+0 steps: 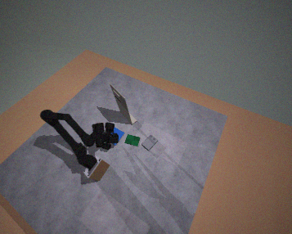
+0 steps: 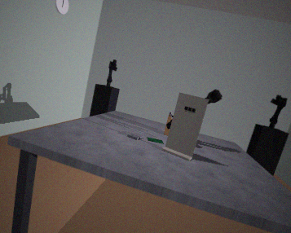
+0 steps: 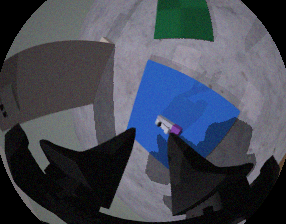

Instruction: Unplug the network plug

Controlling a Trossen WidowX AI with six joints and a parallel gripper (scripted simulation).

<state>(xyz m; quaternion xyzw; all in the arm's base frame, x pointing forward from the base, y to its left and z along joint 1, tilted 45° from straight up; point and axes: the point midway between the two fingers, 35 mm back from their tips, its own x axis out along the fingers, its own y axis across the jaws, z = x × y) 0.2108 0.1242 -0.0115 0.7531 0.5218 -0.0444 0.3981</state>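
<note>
The small white plug (image 3: 166, 124) with a purple end lies on the blue marked square (image 3: 194, 99) (image 1: 119, 132). My gripper (image 3: 151, 133) (image 1: 109, 137) is open just above it, its two dark fingers apart, the right fingertip just short of the plug's near end, not pinching it. The upright beige panel (image 1: 122, 105) (image 2: 186, 125) (image 3: 57, 86) stands to the left of the gripper in the wrist view; its dark sockets show in the exterior view. In the top view the plug is hidden by the gripper.
A green square (image 1: 132, 140) (image 2: 155, 139) (image 3: 183, 16) lies beyond the blue one, and a grey plate (image 1: 150, 142) (image 2: 134, 137) past that. The arm's brown base block (image 1: 99, 170) stands near the mat's front. The arm's elbow (image 2: 213, 96) rises behind the panel.
</note>
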